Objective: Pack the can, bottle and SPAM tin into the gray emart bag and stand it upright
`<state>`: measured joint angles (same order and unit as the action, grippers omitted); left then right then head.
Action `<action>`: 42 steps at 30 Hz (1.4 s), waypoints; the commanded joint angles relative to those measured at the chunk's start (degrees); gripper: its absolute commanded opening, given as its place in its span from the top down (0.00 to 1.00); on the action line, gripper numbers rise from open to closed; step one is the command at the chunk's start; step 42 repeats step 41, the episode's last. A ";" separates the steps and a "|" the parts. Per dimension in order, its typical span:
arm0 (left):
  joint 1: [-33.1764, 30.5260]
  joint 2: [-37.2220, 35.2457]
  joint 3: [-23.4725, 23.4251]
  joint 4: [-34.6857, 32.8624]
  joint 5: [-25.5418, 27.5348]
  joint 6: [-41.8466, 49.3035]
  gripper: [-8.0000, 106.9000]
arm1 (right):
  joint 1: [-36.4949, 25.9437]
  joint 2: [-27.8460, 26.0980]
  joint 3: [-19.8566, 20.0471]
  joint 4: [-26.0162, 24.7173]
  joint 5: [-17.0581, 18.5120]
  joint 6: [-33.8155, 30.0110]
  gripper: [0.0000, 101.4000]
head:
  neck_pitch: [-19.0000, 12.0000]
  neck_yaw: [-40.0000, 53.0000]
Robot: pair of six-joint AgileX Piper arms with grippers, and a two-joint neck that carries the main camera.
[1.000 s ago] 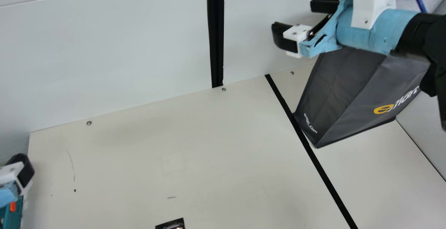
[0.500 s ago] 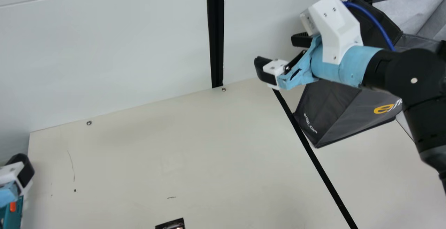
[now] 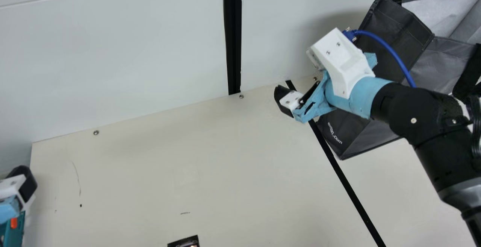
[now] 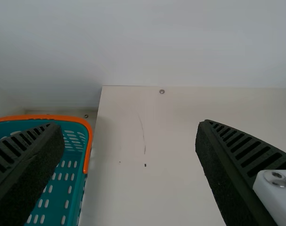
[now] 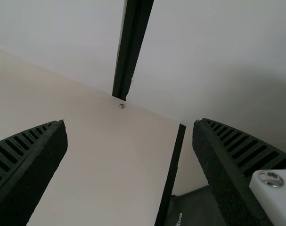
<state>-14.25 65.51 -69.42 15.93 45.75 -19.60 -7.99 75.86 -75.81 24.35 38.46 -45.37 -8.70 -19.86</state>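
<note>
The ribbed fingers of my right gripper [image 3: 297,102] stood wide apart, as its own wrist view showed. In the main view I had it right of centre, in front of the gray emart bag [image 3: 394,29]; whether the arm touched the bag I couldn't tell. A blue cable [image 3: 394,54] looped behind the wrist.

My left gripper [image 3: 19,187] sat at the lower left edge of the main view, its fingers likewise spread wide in its wrist view. Near it was a teal basket with an orange rim [image 4: 89,136], just beside the edge of the cream table [image 3: 150,187].

The bag stood at the right of the frame, its mouth gaping at the upper right, its lower corner against the black line [image 3: 349,187] on the table. A dark printed item [image 3: 186,242] poked in at the bottom edge, too cut off to identify. Behind, a black strip [image 3: 233,32] ran down the white wall.
</note>
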 commanded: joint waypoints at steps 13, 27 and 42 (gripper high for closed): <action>0.00 0.00 0.00 0.00 0.00 0.00 0.15 | 0.69 0.02 1.16 0.15 -0.02 0.48 0.06 | -1.30 -0.14; 0.00 0.00 0.00 0.00 0.00 0.00 0.15 | 0.69 0.02 1.16 0.15 -0.02 0.48 0.06 | -1.30 -0.14; 0.00 0.00 0.00 0.00 0.00 0.00 0.15 | 0.69 0.02 1.16 0.15 -0.02 0.48 0.06 | -1.30 -0.14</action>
